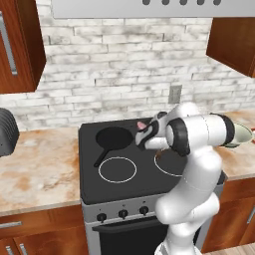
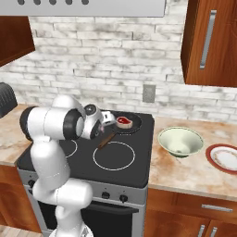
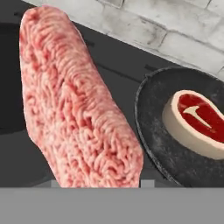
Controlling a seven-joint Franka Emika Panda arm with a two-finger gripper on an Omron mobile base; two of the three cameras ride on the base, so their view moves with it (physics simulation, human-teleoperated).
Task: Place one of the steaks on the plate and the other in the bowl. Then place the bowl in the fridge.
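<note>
Carrying the pale steak clamped in its gripper above the stove, the robot next needs the plate or bowl.

The pale pink steak is seen close up in the hand view, raised above the stove, its grainy slab running from 11 to 5 o'clock. The red steak, whitish-edged, lies flat in a dark pan at 3 o'clock of it. The greenish-white bowl stands upright on the counter, the red-rimmed plate just beside it at 4 o'clock.
</note>
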